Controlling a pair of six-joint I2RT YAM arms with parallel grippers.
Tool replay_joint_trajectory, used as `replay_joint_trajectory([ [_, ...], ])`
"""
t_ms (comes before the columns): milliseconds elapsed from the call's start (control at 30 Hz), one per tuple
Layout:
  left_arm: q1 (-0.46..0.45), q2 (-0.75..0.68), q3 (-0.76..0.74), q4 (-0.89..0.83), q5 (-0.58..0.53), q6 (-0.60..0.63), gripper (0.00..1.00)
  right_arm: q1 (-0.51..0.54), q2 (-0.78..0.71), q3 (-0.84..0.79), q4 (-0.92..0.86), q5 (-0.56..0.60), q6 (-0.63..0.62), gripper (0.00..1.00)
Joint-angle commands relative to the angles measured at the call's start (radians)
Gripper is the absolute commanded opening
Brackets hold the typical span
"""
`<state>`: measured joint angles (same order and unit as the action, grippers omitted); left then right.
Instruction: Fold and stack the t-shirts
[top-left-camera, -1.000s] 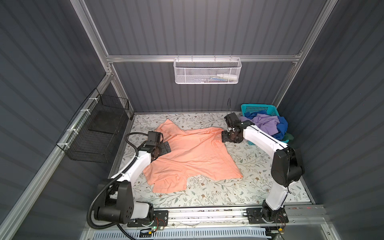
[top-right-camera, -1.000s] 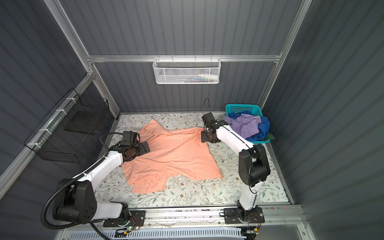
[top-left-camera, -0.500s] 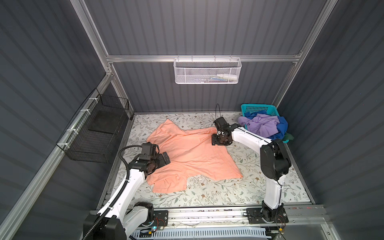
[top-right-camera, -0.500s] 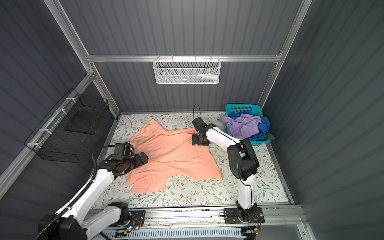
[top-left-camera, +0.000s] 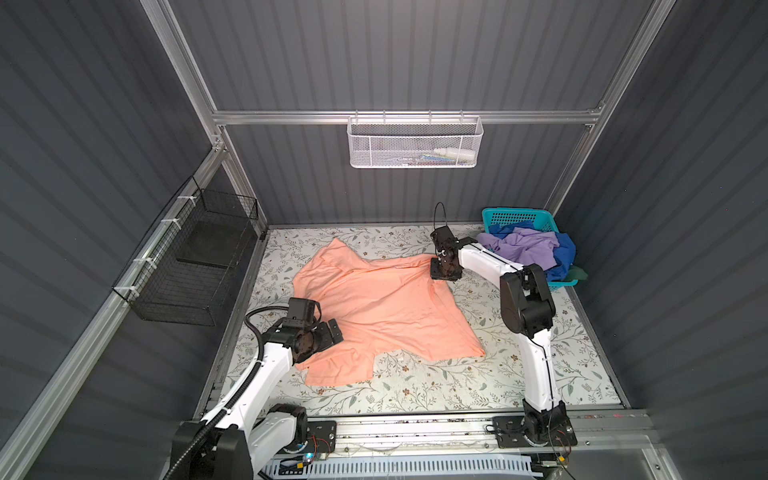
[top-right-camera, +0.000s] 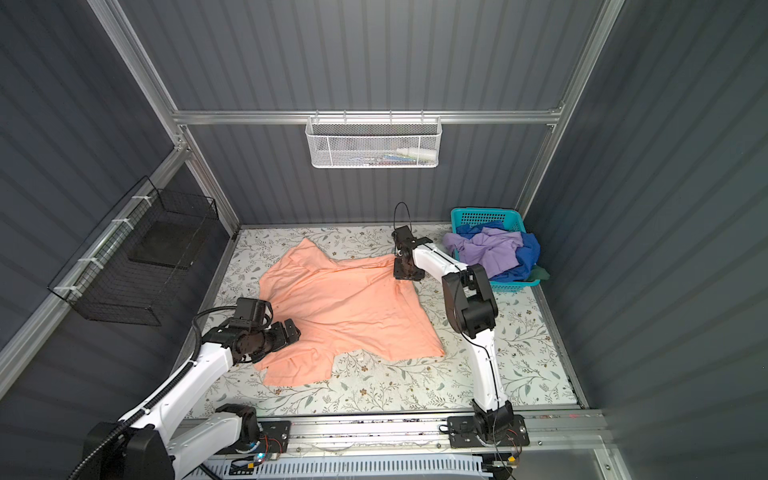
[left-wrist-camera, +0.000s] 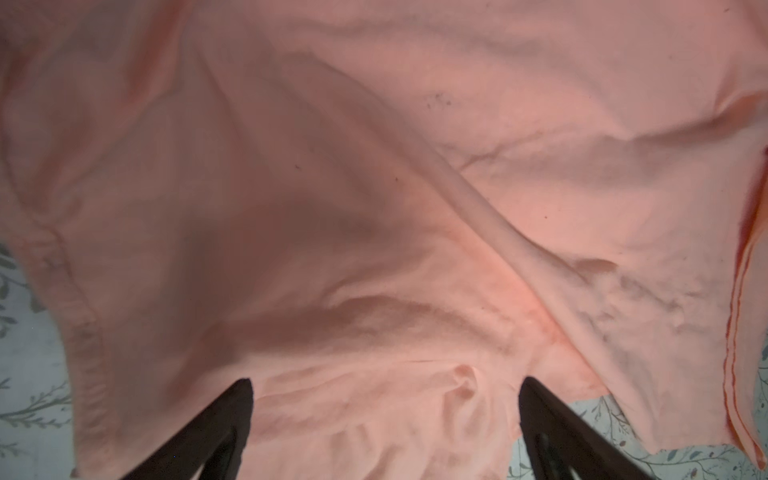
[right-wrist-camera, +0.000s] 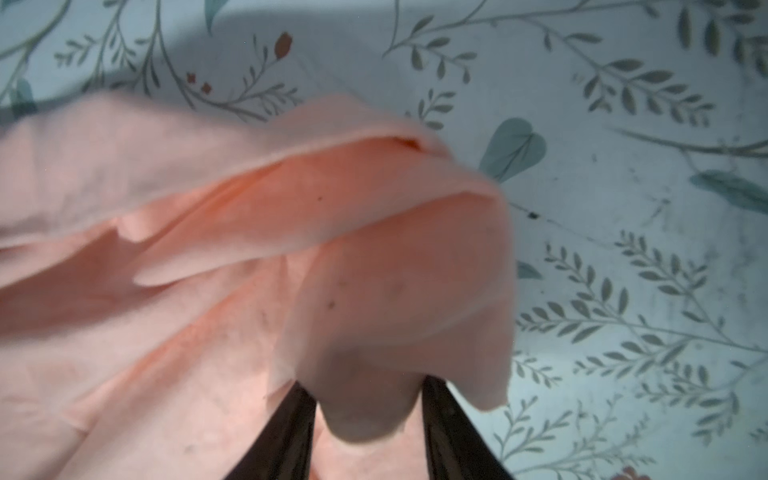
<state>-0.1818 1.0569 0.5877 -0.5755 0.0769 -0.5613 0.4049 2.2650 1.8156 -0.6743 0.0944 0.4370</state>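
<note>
Right arm (top-left-camera: 490, 262) farther over t-shirt (top-left-camera: 382, 303), seemingly

"Has the right gripper (right-wrist-camera: 365, 388) pinched that peach shirt (right-wrist-camera: 208, 249)?"
"It's closing on it; cloth lies between its fingers. The green shirt (top-left-camera: 578, 274) lies mostly under the blue one (top-left-camera: 565, 253), and the white basket (top-left-camera: 415, 146) holds things too small to name."

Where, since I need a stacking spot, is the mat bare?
Bare: the mat strip between the peach shirt and the front rail; also right of the shirt, nearer than the teal basket. Crowded: the basket corner with the right gripper, and the shirt's left edge under the left gripper.
</note>
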Motion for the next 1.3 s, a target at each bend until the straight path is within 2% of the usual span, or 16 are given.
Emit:
replay_joint_trajectory([
  [0,0.000,0.022,-0.006,0.030,0.012,-0.001,1.00,-0.018,0.029,0.049,-0.030,0.028,-0.007,0.25],
  [200,0.000,0.071,0.002,0.045,0.008,0.018,1.00,-0.036,0.042,0.105,-0.071,0.081,-0.044,0.04],
  [467,0.001,0.115,0.015,0.039,-0.035,0.044,1.00,-0.090,0.019,0.140,-0.140,0.236,-0.132,0.03],
  [667,-0.015,0.058,0.057,-0.023,-0.081,0.053,1.00,-0.172,0.021,0.172,-0.197,0.182,-0.080,0.05],
  [767,-0.037,0.010,0.057,-0.059,-0.121,0.046,1.00,-0.182,0.008,0.168,-0.209,0.207,-0.060,0.08],
  [800,-0.043,0.000,0.058,-0.066,-0.122,0.040,1.00,-0.183,0.001,0.163,-0.207,0.206,-0.057,0.10],
  [833,-0.051,-0.008,0.057,-0.067,-0.115,0.033,1.00,-0.184,-0.005,0.156,-0.202,0.195,-0.057,0.22],
  [867,-0.063,-0.012,0.057,-0.067,-0.108,0.023,1.00,-0.184,-0.011,0.154,-0.203,0.181,-0.055,0.40],
  [967,-0.117,-0.008,0.060,-0.073,-0.118,0.006,1.00,-0.183,-0.049,0.131,-0.202,0.125,-0.051,0.59],
  [1100,-0.184,0.006,0.062,-0.087,-0.131,-0.017,1.00,-0.175,-0.186,-0.007,-0.113,0.070,-0.024,0.87],
  [1167,-0.205,-0.009,0.052,-0.096,-0.130,-0.037,0.99,-0.165,-0.281,-0.092,-0.065,0.059,-0.008,0.95],
  [1267,-0.264,-0.052,0.027,-0.103,-0.153,-0.079,0.97,-0.144,-0.398,-0.219,-0.002,0.027,0.030,0.98],
])
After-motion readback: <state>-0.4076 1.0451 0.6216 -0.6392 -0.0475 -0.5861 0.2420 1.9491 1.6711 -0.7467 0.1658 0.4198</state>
